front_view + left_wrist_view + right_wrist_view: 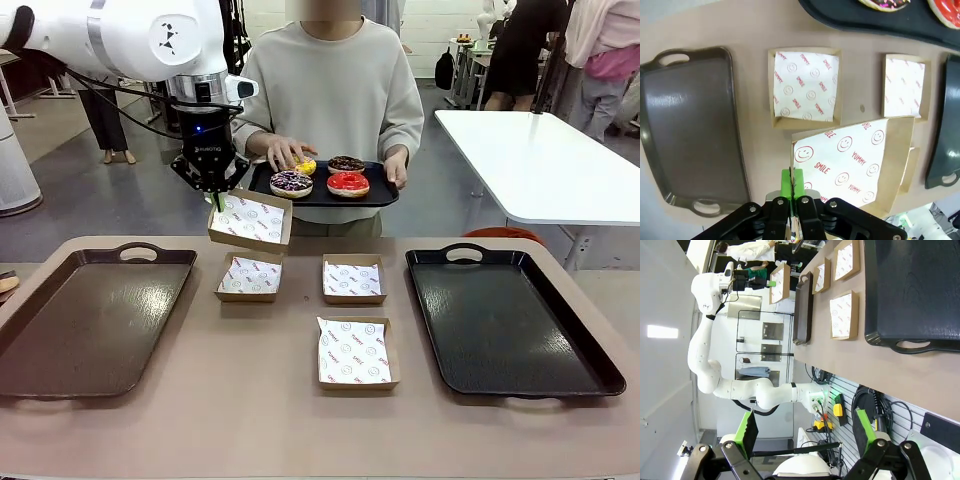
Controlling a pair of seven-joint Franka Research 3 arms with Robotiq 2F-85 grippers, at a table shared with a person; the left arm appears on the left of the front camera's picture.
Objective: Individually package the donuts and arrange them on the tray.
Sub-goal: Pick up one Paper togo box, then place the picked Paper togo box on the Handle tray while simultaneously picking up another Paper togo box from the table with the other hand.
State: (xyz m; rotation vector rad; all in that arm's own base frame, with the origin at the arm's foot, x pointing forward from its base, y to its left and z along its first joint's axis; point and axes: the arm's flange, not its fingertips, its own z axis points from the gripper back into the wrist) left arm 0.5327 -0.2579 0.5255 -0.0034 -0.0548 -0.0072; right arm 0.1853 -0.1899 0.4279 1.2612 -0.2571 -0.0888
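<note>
L tool (217, 200) clamped on lifted box (250, 222); person (335, 90) holds tray (320, 196) w/ 4 donuts (348, 184).

A robotics lab: white robot arm (700, 340), hanging cables (875, 412), spare table (540, 160).

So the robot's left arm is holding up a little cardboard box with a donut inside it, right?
No, the small brown cardboard box lined with smiley-print paper that the left end effector holds up is empty, as the left wrist view shows. The ring donuts sit on the flat black tray that the person holds.
</note>
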